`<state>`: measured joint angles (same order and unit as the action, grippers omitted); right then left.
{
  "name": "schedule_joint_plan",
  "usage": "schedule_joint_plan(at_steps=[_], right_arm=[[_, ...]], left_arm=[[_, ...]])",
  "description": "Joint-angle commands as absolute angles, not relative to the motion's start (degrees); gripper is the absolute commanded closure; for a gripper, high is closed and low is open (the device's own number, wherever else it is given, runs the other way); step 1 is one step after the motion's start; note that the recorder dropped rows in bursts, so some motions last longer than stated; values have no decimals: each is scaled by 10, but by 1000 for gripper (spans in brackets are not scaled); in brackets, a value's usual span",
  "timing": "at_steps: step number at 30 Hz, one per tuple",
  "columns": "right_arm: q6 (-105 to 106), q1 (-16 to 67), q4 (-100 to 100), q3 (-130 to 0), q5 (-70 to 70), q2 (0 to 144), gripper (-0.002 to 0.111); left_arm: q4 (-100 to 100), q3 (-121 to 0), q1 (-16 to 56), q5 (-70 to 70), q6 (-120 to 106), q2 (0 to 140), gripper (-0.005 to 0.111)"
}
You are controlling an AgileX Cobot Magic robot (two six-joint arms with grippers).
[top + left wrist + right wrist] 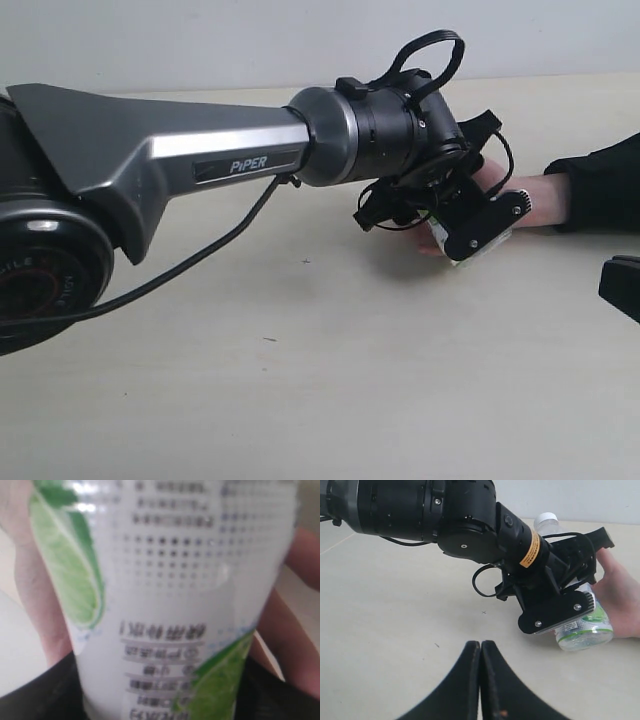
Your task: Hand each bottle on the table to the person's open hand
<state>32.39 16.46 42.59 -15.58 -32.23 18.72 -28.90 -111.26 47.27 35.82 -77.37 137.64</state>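
Observation:
The lime-label bottle (582, 627), clear with a white cap (547, 521), is held in my left gripper (470, 215), whose jaws are shut on its body. The bottle lies against the palm of the person's open hand (535, 200), which reaches in from the right over the table (300, 380). In the left wrist view the lime-label bottle (170, 595) fills the picture, with the person's fingers (295, 645) on both sides of it. My right gripper (480, 645) is shut and empty, well above the table, near that hand. The other bottles are out of view.
The left arm's grey link (180, 150) stretches across the exterior view from the left. A black sleeve (600, 185) covers the person's forearm at the right edge. Bare tabletop lies in front of the arms.

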Motion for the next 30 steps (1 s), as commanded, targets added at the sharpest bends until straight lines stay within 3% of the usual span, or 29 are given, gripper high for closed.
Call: schedule_joint_plan(at_steps=[1, 3, 5, 30], right_arm=[[325, 163, 425, -154, -316, 185, 108], [325, 163, 426, -154, -316, 185, 108], [325, 163, 426, -154, -316, 185, 108], [325, 163, 426, -154, -316, 185, 108]], left_arm=[[-294, -1114, 468, 373, -771, 1376, 54], [-294, -1114, 468, 373, -771, 1376, 38], [-294, -1114, 468, 378, -771, 1376, 35], [-320, -1114, 477, 483, -726, 1292, 35]])
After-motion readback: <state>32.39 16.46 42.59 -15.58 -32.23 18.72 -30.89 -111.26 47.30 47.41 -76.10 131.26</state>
